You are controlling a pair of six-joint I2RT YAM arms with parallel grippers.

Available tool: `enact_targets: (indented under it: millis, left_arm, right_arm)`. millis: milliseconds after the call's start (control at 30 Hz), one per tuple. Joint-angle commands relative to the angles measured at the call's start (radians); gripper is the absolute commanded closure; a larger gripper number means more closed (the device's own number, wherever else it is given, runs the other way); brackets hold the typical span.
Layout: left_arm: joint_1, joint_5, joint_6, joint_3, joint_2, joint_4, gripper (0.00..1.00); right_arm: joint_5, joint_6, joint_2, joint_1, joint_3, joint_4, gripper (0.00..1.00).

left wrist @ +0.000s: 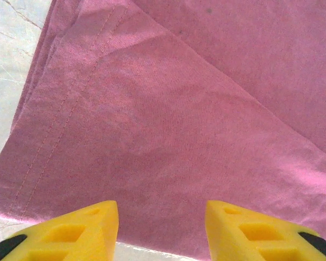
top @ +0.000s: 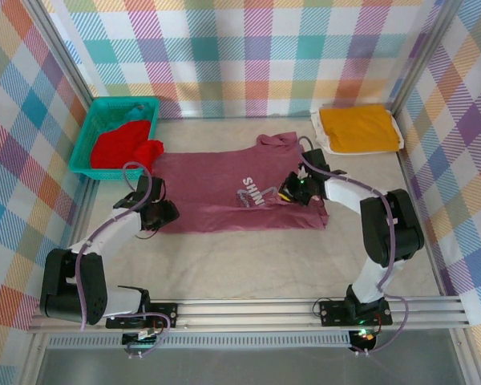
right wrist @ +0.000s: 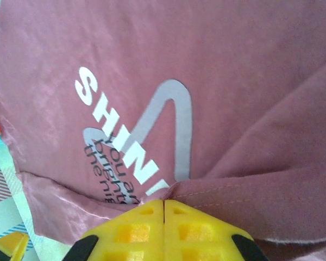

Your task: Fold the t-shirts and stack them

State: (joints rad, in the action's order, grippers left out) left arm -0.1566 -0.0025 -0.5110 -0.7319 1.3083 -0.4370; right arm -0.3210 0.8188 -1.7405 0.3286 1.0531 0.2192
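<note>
Right claw (right wrist: 164, 209) is pressed tight together and, as far as I can tell from the wrist cam, it's pinching a raised fold of the maroon shirt (top: 216, 192) right beside the white chest print (right wrist: 183, 136). Left claw (left wrist: 162, 217) is spread open over the shirt's hemmed corner at the other end, gripping nothing. The shirt lies mid-table with its long axis running left to right between the arms, so each arm gets its own end. Yellow shirt (top: 358, 128) sits folded back right, red shirt (top: 124, 144) is bunched in the teal basket (top: 116, 108) back left.
</note>
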Motion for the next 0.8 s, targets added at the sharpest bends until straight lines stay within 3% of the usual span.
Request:
enact_targets:
  millis: [0,267,600,700,767]
  left_arm:
    - [-0.008,-0.024,-0.003,-0.027,-0.002,0.016,0.54]
    - [-0.006,-0.108,0.023,-0.082,0.031,-0.011,0.54]
    - [-0.006,-0.125,0.052,-0.135,0.112,-0.005,0.52]
    - [-0.006,-0.128,0.060,-0.144,0.133,-0.010,0.51]
    - [-0.006,-0.135,0.061,-0.145,0.138,-0.009,0.50]
  right_arm:
    - [0.021,-0.042,-0.031,0.004,0.043,0.046,1.00]
    - [0.104,-0.125,-0.110,0.012,0.206,0.128,1.00]
    - [0.102,-0.200,-0.273,0.043,0.445,0.247,1.00]
    - [0.091,-0.219,-0.325,0.059,0.527,0.301,0.90]
    - [0.092,-0.221,-0.325,0.067,0.542,0.299,0.92]
